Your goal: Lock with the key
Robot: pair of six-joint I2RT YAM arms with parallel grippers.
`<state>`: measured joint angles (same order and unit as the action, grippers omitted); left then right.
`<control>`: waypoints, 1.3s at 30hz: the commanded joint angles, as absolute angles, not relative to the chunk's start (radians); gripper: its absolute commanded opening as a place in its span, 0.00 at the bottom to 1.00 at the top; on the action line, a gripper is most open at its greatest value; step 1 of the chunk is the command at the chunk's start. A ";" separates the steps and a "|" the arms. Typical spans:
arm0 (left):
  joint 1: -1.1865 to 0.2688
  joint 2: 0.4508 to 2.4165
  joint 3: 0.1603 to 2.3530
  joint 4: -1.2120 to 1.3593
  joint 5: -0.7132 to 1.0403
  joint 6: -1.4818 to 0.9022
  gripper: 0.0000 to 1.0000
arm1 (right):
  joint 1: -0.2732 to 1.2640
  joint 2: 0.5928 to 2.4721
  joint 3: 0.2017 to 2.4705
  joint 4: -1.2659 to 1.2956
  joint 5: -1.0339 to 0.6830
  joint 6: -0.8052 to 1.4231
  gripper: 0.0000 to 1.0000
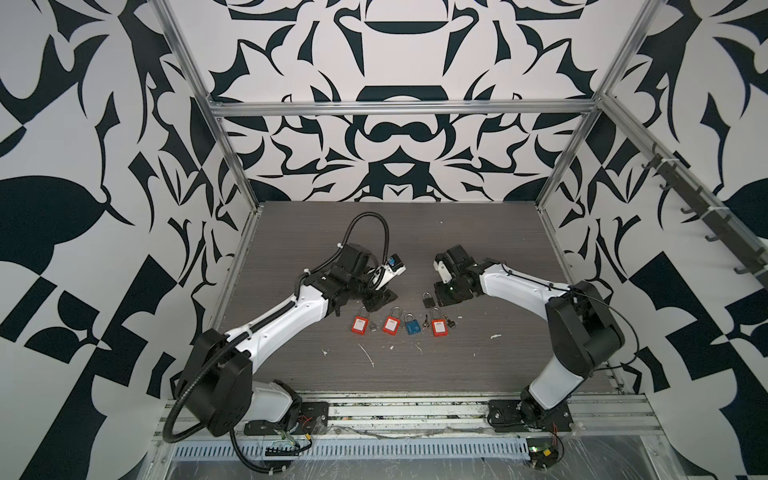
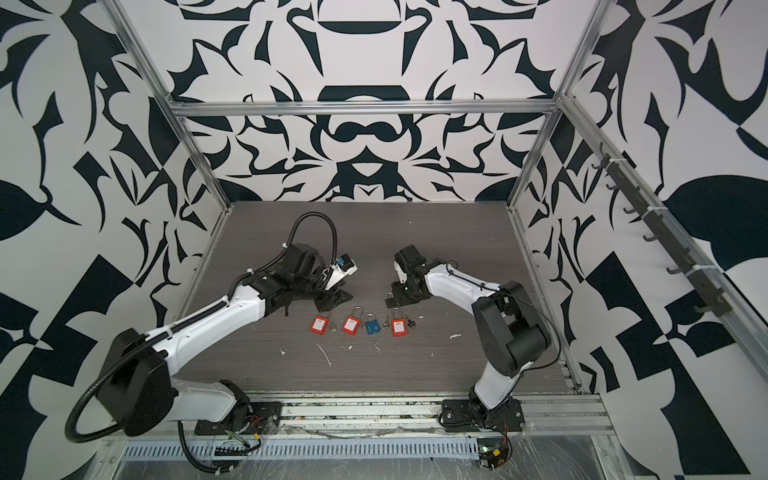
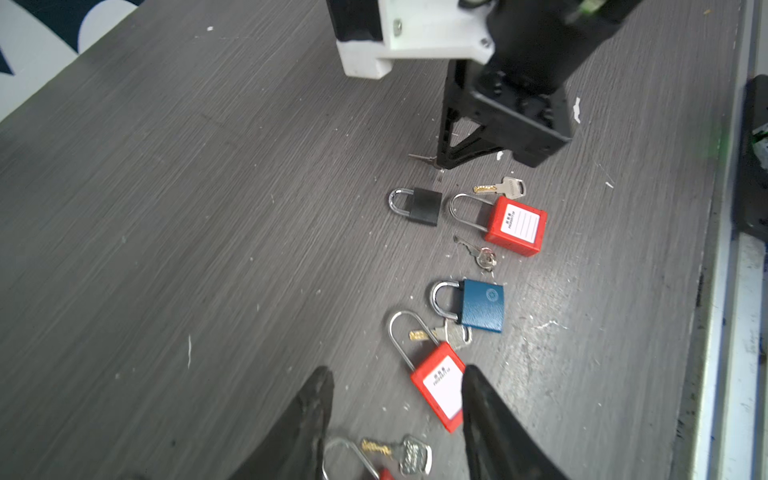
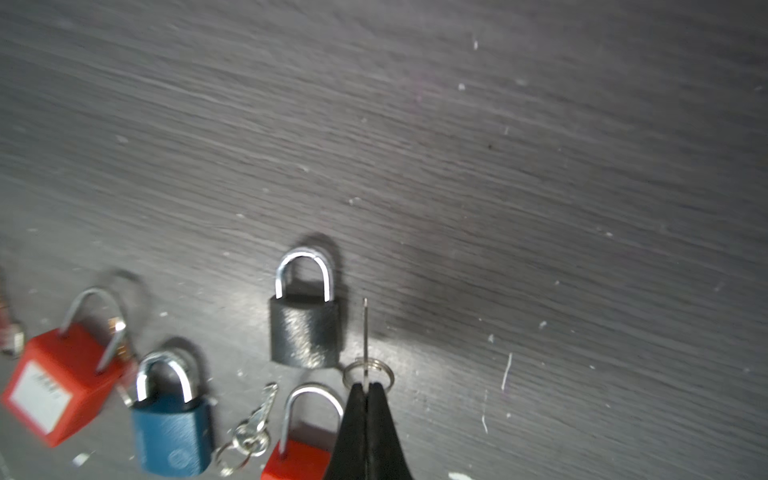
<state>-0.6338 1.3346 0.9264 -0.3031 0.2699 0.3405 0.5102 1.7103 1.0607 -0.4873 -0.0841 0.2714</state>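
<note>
Left fingers [image 3: 309, 419] apart, right fingers [image 4: 353, 419] pinched shut

Each red padlock [image 3: 515, 247] is carrying a white label [image 3: 520, 221], its print blurring beyond reading. The blue padlock [image 1: 412, 329], at nine o'clock of the rightmost red, is showing an illegible round emblem [image 3: 491, 295].

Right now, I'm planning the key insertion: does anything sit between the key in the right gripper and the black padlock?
Nothing visible. The right gripper, shut on the key, holds it just beside the black padlock, with only bare table between. The keyhole is hidden.
</note>
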 commanded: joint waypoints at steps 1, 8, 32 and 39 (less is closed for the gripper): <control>-0.629 1.245 0.878 -0.279 0.255 0.285 0.55 | 0.508 1.724 1.101 -0.527 -0.043 0.300 0.00; -0.609 1.178 0.824 -0.240 0.233 0.253 0.73 | 0.509 1.736 1.125 -0.532 -0.013 0.274 0.29; -0.177 1.699 1.294 -0.624 -0.097 0.003 0.99 | 0.515 1.274 0.886 -0.486 0.097 0.366 0.48; -0.089 1.869 1.377 -0.658 -0.040 0.014 0.99 | 0.520 1.252 0.841 -0.468 0.047 0.378 0.52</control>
<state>-0.1093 1.8446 1.3506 -0.5770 -0.0700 0.0196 0.5129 1.2766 0.8455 -0.5007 0.0715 0.3588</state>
